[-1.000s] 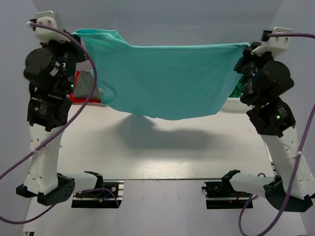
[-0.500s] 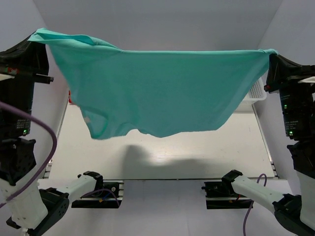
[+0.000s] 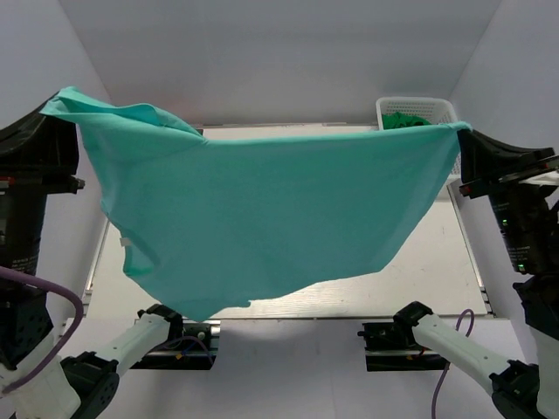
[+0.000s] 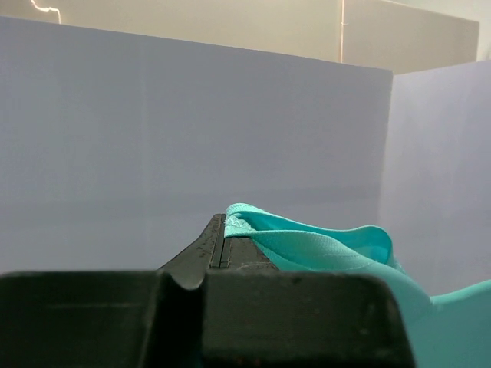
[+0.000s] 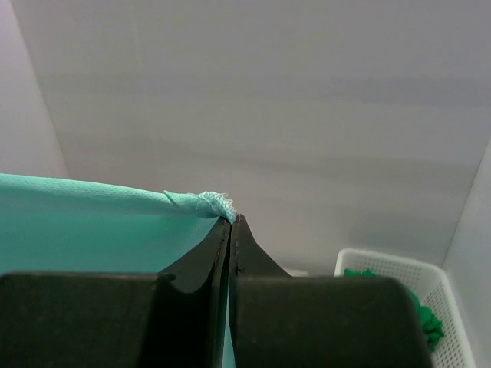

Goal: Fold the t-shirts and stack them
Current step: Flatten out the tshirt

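The large light teal t-shirt [image 3: 262,214] hangs spread wide in the air between my two grippers, high above the table. My left gripper [image 3: 54,105] is shut on its upper left corner, seen as bunched teal cloth [image 4: 307,245] at the fingertips in the left wrist view. My right gripper [image 3: 461,131] is shut on the upper right corner, a small teal tuft [image 5: 207,204] at the closed tips. A bright green shirt [image 3: 409,120] lies in the basket. The dark grey and red shirts are hidden behind the teal cloth.
A white lattice basket [image 3: 419,105] stands at the back right of the table; it also shows in the right wrist view [image 5: 399,268]. White walls enclose the table [image 3: 437,262] on three sides. The arm bases sit at the near edge.
Both grippers have risen and pulled toward the camera with the teal shirt. The shirt now hangs lower in view, and the basket shows above its top edge.
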`<action>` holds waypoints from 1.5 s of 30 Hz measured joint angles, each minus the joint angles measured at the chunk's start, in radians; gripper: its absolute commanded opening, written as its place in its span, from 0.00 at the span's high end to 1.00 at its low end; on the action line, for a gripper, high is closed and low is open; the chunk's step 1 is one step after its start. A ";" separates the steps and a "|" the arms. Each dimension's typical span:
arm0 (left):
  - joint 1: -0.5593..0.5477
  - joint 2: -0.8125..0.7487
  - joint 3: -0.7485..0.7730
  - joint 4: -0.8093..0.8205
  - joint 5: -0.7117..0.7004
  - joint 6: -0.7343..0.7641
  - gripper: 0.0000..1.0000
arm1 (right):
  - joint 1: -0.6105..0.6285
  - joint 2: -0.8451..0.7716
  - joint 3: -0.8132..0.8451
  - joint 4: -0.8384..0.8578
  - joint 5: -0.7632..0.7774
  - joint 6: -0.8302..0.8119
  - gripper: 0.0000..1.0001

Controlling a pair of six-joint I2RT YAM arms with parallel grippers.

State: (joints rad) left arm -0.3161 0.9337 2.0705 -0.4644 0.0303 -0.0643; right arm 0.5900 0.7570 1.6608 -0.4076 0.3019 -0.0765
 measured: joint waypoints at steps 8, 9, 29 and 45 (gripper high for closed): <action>0.000 -0.076 -0.292 0.070 -0.056 -0.069 1.00 | 0.000 -0.053 -0.251 0.060 0.076 0.058 1.00; 0.000 -0.077 -0.342 0.082 -0.076 -0.077 1.00 | 0.000 -0.051 -0.282 0.064 0.101 0.071 1.00; -0.006 0.251 -0.764 0.255 -0.405 -0.162 1.00 | -0.020 0.317 -0.573 0.186 0.594 0.176 1.00; 0.002 0.959 0.047 0.410 -0.520 -0.002 1.00 | -0.196 0.793 0.004 0.517 0.558 -0.094 1.00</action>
State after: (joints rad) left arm -0.3145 1.8931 2.1170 -0.0544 -0.4892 -0.0658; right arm 0.3939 1.5505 1.6650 0.1089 0.8604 -0.1707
